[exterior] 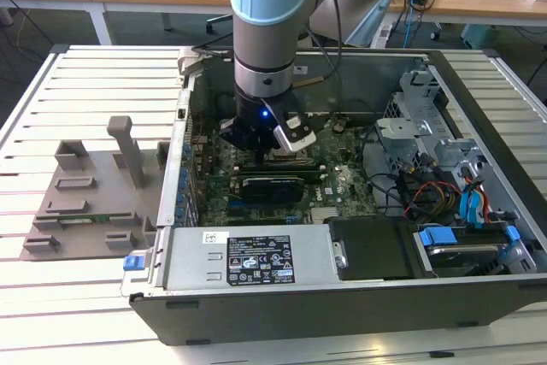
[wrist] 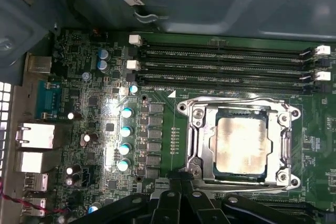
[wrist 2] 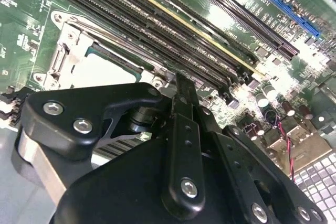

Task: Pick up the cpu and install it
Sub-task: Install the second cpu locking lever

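Hovering low inside the open grey metal computer case (exterior: 479,100), the black claw (exterior: 272,144) hangs from the pale blue and grey robot arm (exterior: 267,32) directly over the green motherboard (exterior: 342,190). In the exterior view the arm stands vertical, presumably so the claw meets the board squarely. The socket lies beneath the claw and is masked by it. A grey plastic fixture tray (exterior: 90,190) rests on the slatted white table (exterior: 51,297), well apart from the claw and outside the case.

In the second wrist view, the claw's black linkage plates and centre finger (wrist 2: 181,129) occupy the foreground. Just beyond the fingertip sits the silvery metal socket frame (wrist 2: 65,59), with a pale flat surface inside it that is probably the chip, though glare makes this uncertain. The long black memory slots (wrist 2: 173,40) run just beside the frame, on its side away from the claw.

In the first wrist view, the small square silvery-white cpu (wrist: 242,145) lies flat within the socket frame, seated and level, just ahead of the claw's fingertips (wrist: 178,178) and apart from them. Nothing is seen between the fingers; the claw appears drawn together and empty, consistent with the chip having been released into its seat. A row of blue-topped round capacitors (wrist: 126,137) stands beside the socket, clear of the claw.
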Controlling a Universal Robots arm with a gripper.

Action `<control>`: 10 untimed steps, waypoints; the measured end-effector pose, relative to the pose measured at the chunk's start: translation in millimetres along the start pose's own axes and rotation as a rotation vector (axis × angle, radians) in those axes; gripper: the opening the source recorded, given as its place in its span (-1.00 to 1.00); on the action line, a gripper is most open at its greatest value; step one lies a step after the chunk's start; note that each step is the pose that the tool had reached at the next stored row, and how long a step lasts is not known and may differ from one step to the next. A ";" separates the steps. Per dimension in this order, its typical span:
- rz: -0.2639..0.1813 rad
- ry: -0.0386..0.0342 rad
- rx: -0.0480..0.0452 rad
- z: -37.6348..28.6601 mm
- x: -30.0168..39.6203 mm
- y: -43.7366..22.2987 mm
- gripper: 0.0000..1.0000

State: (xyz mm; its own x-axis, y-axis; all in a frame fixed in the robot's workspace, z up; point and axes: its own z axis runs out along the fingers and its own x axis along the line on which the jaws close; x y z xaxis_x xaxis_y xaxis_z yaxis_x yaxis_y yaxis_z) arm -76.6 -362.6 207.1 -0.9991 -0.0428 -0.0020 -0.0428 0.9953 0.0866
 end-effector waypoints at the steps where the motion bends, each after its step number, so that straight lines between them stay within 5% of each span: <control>1: 0.000 0.0001 0.0016 -0.1 -1.9 1.5 -0.79; 10: 0.001 0.0098 0.0071 0.5 -22.2 9.7 -0.79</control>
State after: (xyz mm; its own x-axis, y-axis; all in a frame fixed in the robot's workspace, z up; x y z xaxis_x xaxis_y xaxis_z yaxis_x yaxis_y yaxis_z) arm -54.8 -352.0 207.5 -0.9991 -0.0428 0.0078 -0.0420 0.9959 0.0795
